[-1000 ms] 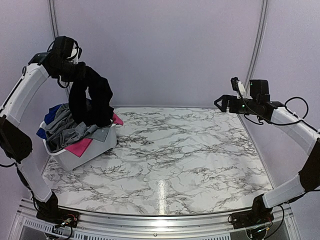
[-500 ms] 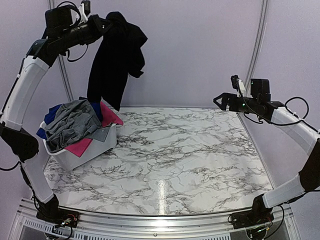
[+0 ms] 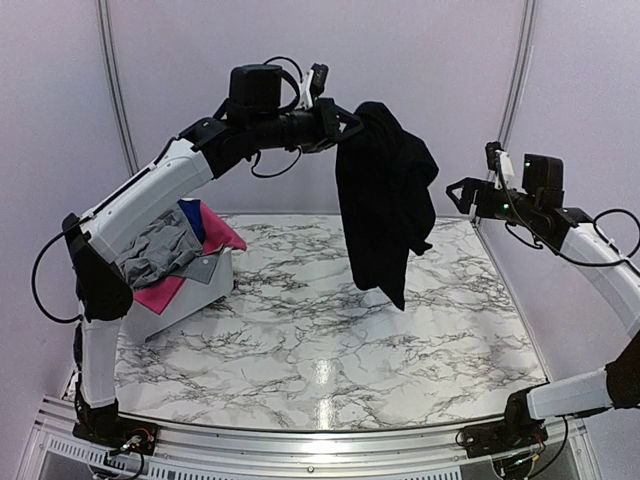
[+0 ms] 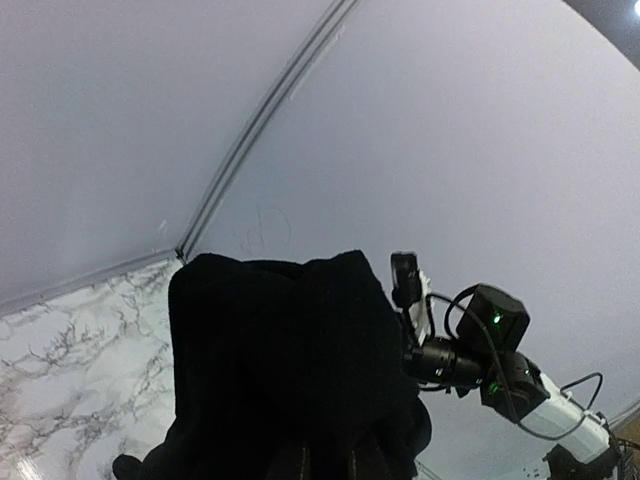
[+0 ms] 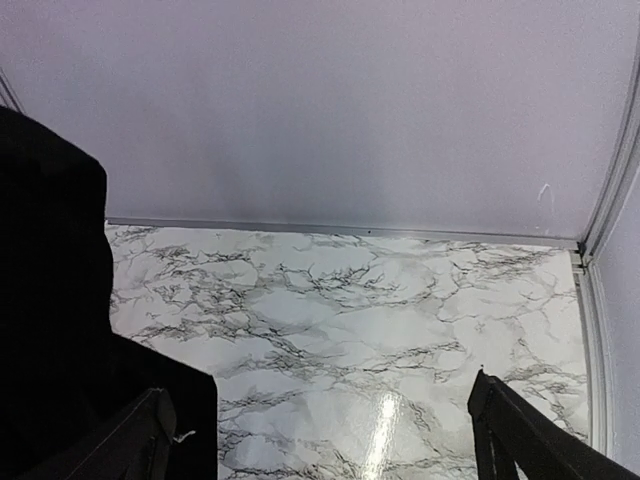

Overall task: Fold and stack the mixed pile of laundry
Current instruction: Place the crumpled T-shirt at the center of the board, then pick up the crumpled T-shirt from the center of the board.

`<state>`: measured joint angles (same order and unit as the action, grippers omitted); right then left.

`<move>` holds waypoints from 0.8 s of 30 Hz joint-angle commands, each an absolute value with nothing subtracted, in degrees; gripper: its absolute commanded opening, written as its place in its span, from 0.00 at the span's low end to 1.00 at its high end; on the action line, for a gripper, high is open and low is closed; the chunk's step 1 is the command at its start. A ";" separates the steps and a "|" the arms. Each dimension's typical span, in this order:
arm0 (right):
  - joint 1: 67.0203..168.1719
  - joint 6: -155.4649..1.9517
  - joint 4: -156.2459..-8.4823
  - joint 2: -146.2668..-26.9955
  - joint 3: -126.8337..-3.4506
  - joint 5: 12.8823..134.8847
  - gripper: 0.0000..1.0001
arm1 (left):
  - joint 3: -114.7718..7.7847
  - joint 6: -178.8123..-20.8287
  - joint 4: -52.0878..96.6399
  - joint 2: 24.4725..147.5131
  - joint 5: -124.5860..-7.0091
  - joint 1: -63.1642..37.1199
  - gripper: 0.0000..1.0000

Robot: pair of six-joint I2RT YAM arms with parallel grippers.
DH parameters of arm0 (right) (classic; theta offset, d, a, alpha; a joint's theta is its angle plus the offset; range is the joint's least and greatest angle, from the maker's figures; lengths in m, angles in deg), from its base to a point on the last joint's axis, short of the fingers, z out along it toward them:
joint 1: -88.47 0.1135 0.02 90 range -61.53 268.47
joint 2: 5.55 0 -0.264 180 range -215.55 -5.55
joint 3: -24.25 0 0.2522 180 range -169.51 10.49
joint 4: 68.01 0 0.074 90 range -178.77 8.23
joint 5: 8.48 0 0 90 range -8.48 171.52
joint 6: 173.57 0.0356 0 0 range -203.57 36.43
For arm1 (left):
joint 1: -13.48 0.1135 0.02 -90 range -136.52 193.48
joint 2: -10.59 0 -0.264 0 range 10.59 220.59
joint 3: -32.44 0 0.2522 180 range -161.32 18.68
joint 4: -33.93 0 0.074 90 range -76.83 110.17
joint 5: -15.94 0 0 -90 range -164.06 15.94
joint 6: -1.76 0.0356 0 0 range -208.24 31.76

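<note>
My left gripper is shut on a black garment, holding it high over the middle of the marble table so that it hangs free, its lowest tip just above the surface. In the left wrist view the black garment covers my fingertips. The rest of the mixed laundry pile, grey, royal blue and hot pink, lies in the white basket at the left. My right gripper hovers open to the right of the hanging cloth, empty. In its own view the black garment fills the left edge, beside the gripper.
The marble table stretches from the basket to the right wall. Lilac walls close in the back and sides. The left arm's long white link reaches over the basket.
My left arm has swung the black garment up out of the basket and right, to above the table's middle. The right gripper has risen slightly, still open.
</note>
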<state>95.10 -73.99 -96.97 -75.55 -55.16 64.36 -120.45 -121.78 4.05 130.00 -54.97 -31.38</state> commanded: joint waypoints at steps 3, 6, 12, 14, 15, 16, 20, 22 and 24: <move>94.01 -74.96 -99.75 -73.01 -53.51 69.85 0.99 | -108.18 -120.22 9.07 129.72 -50.66 -31.87 0.23; 94.01 -76.48 -102.23 -74.38 -53.87 65.66 0.98 | -105.09 -114.92 0.34 130.99 -54.00 -31.87 0.96; 94.17 -77.08 -106.60 -76.40 -51.69 59.75 0.98 | -90.41 -110.80 -2.92 128.27 -58.44 -31.59 0.99; 94.52 -76.54 -107.30 -76.30 -49.80 58.09 0.98 | -85.09 -109.78 -2.88 126.31 -59.25 -31.72 0.99; 95.10 -76.42 -107.68 -76.30 -48.89 57.91 0.99 | -82.37 -109.23 -2.89 125.36 -60.02 -31.90 0.99; 95.82 -76.41 -108.14 -76.51 -47.90 58.08 0.99 | -79.86 -108.61 -2.94 124.56 -60.76 -32.02 0.99; 100.76 -77.90 -110.99 -80.60 -46.74 63.60 0.96 | -71.27 -107.59 -3.22 122.32 -61.85 -32.27 0.94; 101.64 -77.55 -112.12 -83.50 -47.33 63.64 0.94 | -68.49 -107.37 -3.39 122.05 -60.93 -32.66 0.87; 101.94 -76.62 -112.84 -86.49 -48.11 61.68 0.90 | -66.66 -107.99 -3.31 122.22 -59.93 -33.39 0.82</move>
<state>100.70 -76.78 -109.52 -82.26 -46.57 61.89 -69.24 -109.26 -2.64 125.52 -60.52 -32.26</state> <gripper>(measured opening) 0.925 0.854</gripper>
